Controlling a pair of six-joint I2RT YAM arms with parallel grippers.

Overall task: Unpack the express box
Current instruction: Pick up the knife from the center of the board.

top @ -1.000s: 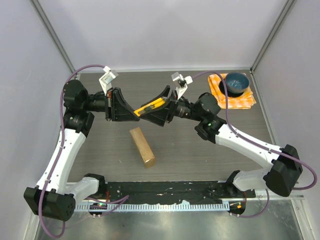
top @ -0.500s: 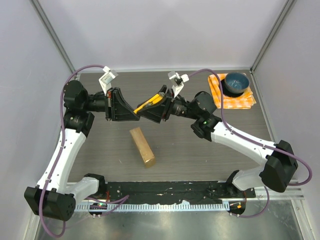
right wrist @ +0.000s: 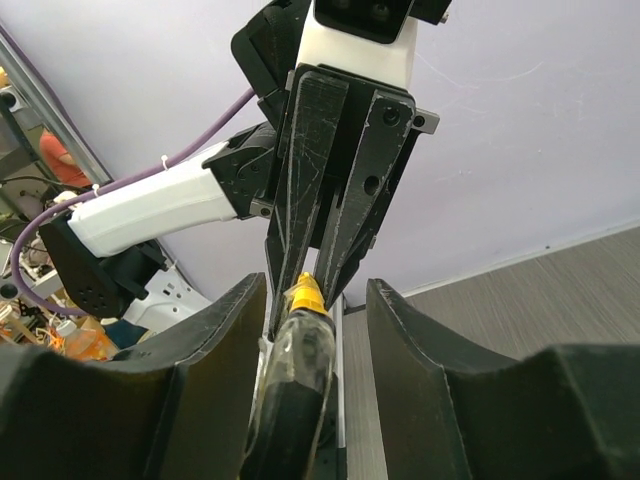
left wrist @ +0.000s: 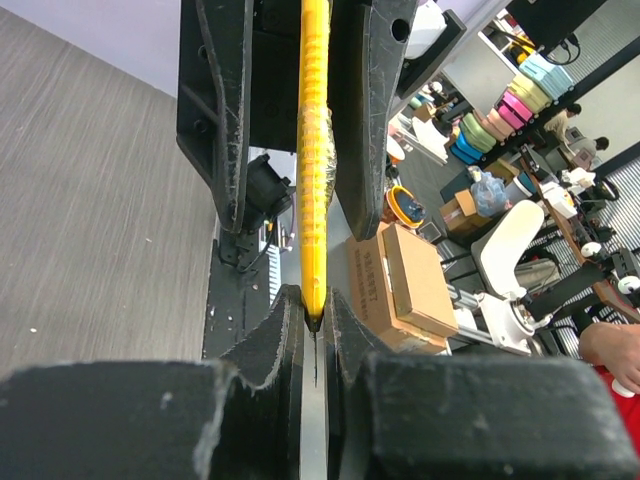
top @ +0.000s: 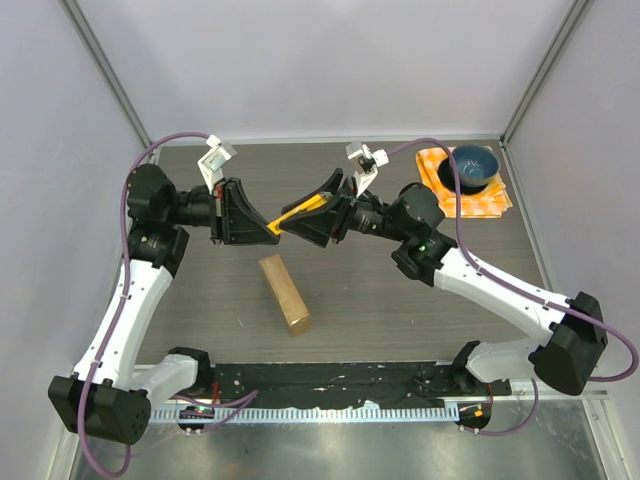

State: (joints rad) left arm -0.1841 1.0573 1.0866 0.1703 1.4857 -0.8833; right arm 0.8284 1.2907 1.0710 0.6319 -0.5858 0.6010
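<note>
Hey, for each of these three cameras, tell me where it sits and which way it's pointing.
Top external: above and behind the bases, looking down on the table, express box, left arm and right arm.
Left wrist: on the left arm, facing along the left claw at the right claw.
Right wrist: on the right arm, facing past the right claw's fingers at the left claw.
Shared: all three show the yellow tool between the claws.

Table layout.
Express box lies on table just before left gripper; bowl on cloth well right.
</note>
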